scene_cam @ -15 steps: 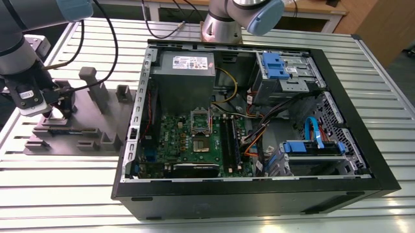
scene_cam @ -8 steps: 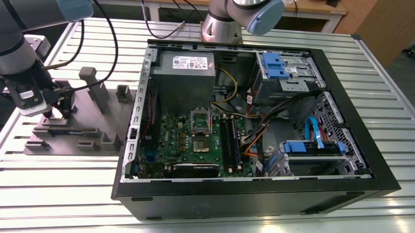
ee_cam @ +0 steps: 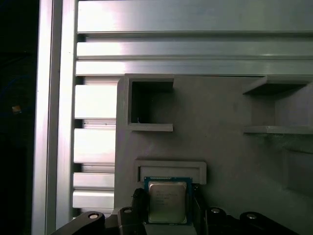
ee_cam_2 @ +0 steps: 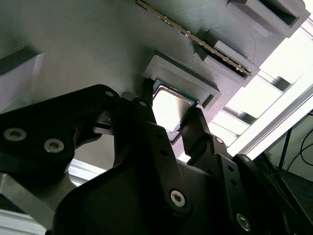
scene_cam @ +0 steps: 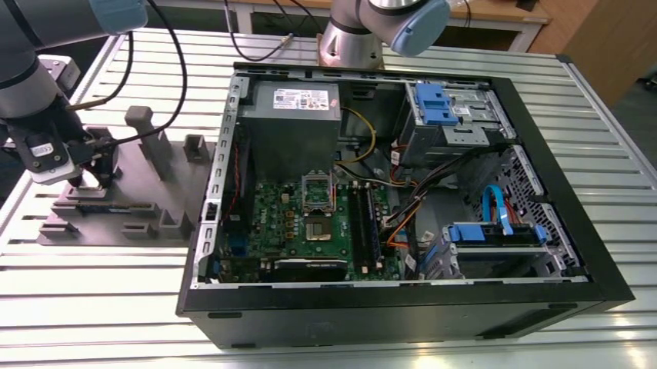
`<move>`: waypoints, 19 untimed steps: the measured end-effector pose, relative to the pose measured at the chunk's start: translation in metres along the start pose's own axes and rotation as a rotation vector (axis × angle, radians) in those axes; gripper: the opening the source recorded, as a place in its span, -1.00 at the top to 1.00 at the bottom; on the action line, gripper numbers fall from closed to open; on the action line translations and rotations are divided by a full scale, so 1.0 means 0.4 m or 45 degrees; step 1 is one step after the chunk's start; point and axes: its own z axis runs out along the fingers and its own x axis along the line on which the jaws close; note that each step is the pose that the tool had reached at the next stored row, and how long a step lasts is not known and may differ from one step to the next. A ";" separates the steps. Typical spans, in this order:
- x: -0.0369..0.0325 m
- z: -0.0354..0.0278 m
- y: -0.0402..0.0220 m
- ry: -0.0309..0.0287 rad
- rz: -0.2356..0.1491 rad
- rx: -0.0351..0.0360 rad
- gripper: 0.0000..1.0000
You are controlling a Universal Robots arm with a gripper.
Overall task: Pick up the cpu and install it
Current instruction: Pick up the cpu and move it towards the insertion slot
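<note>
Straddling the cpu [ee_cam: 167,201], the gripper [ee_cam_2: 170,117] presses its narrowed fingers [ee_cam_2: 149,115] against the chip's two sides in both wrist views. The cpu lies flat in its recess on the grey fixture [scene_cam: 134,207], at the exterior view's left. Farther right, the open computer case [scene_cam: 575,254] shows the green motherboard [scene_cam: 277,215].

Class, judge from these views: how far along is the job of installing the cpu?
Done: nothing finished; the silvery square cpu lies in its nest on the grey moulded tray. In hand: the black gripper sits around it. Left: the cpu is not yet on the green motherboard in the black computer case.
</note>
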 end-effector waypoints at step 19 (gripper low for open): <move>0.002 -0.052 0.003 -0.0001 0.000 0.0000 0.06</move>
